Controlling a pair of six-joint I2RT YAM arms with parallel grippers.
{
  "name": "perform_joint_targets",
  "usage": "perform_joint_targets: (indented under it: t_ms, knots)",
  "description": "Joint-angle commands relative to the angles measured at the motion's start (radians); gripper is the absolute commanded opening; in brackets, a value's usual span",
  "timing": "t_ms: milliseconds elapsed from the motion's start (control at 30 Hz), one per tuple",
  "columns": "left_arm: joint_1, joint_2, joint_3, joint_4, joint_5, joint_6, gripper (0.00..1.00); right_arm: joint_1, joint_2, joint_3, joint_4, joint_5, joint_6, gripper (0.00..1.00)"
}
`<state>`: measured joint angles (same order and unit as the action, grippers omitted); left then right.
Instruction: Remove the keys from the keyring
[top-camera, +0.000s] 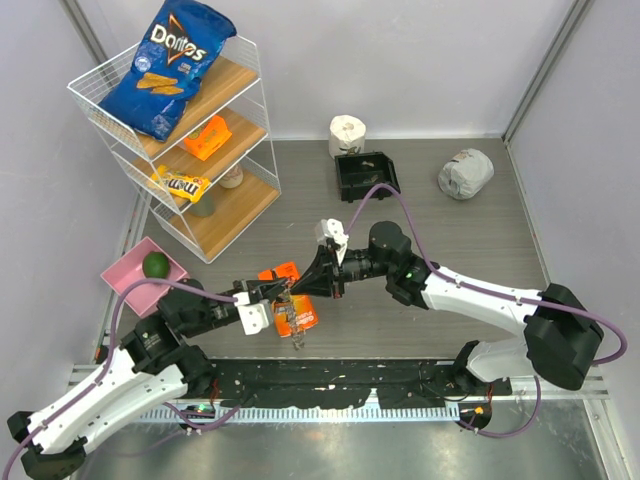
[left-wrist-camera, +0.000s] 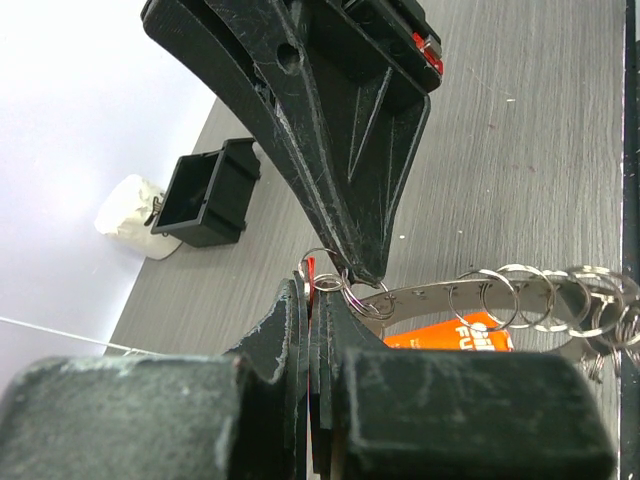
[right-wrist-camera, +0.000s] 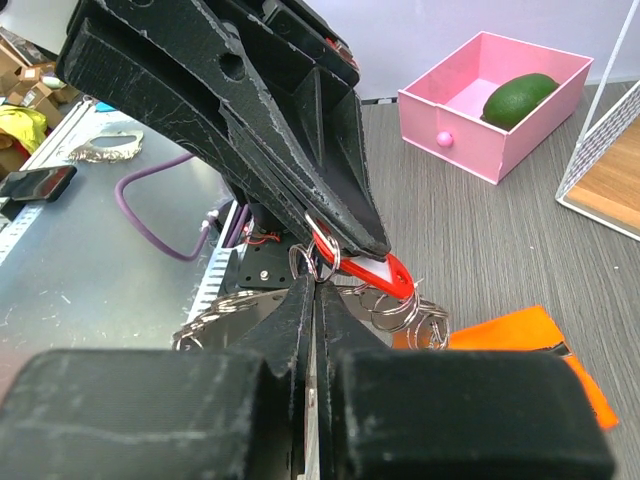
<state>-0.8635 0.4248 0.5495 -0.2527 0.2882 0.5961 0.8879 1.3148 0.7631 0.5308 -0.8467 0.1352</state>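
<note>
Beside the wide flat silvery keyring (left-wrist-camera: 430, 296), left gripper (left-wrist-camera: 313, 290) jaws clamp a red-headed key (right-wrist-camera: 385, 273). Right gripper (right-wrist-camera: 315, 287) jaws pinch its wire loop (right-wrist-camera: 322, 256). No key seems freed yet.

1. a black bin (top-camera: 366, 176) stands on the grey worktop (top-camera: 480, 240).
2. a white toilet roll (top-camera: 347, 135) sits just behind the bin.
3. a crumpled grey bundle (top-camera: 466, 173) lies near the bin, toward the right wall.
4. a wire rack (top-camera: 235, 205), well apart from the bin toward the left wall, carries a doritos bag (top-camera: 168, 65), an orange pouch (top-camera: 208, 137) and an m&m's packet (top-camera: 182, 184).
5. a pink box (top-camera: 125, 285), nearer than the bin and far to its left, holds a green fruit (top-camera: 156, 264).
6. an orange packet (right-wrist-camera: 520, 335) lies flat on the worktop, nearer than the bin.
</note>
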Motion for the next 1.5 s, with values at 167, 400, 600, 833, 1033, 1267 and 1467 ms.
perform_joint_targets:
  t_ms: [167, 400, 600, 833, 1033, 1267, 1467]
  knots:
    - [0.000, -0.061, 0.012, 0.110, -0.067, 0.022, 0.00, -0.030, 0.050, 0.065, 0.035, 0.029, 0.096, 0.05]
    - [0.000, -0.080, -0.002, 0.122, -0.095, 0.031, 0.00, -0.073, 0.064, 0.053, 0.098, 0.024, 0.181, 0.05]
    - [0.001, -0.037, 0.009, 0.093, -0.055, 0.037, 0.00, -0.150, 0.038, -0.024, 0.268, 0.055, 0.316, 0.05]
    - [0.000, 0.002, 0.026, 0.061, -0.047, 0.037, 0.00, -0.182, 0.023, -0.064, 0.369, 0.017, 0.356, 0.30]
    - [0.000, -0.008, 0.027, 0.064, -0.012, 0.036, 0.00, -0.182, -0.038, -0.113, 0.370, 0.021, 0.268, 0.45]
    - [0.000, -0.023, 0.023, 0.072, 0.075, 0.039, 0.00, -0.156, -0.045, -0.128, 0.417, -0.055, 0.227, 0.45]
    - [0.000, -0.037, 0.018, 0.081, 0.100, 0.039, 0.00, -0.089, -0.035, -0.070, 0.241, -0.075, 0.094, 0.40]
